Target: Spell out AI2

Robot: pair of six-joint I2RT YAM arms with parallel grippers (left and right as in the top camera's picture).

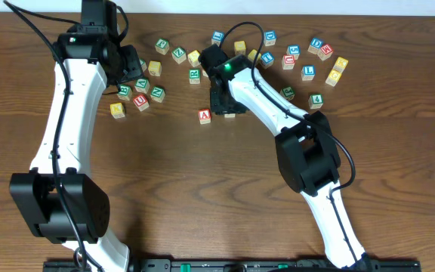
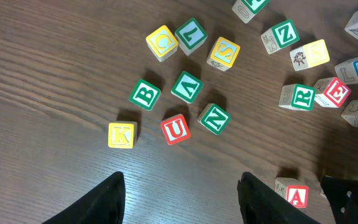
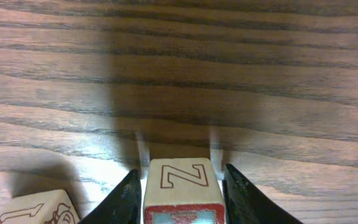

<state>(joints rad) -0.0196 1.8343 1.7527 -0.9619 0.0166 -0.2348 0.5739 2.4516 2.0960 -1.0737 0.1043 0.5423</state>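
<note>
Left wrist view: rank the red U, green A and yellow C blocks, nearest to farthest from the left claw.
1. Red U wooden cube, just ahead of the left claw.
2. Green A wooden cube, beyond it.
3. Yellow C wooden cube, top left.

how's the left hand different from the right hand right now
The left hand is open and empty; the right hand is partly open around a block showing an outlined Z. The left hand hangs well above the K block; the right hand sits low, close to the table. Both are black and aimed down at the table.
</note>
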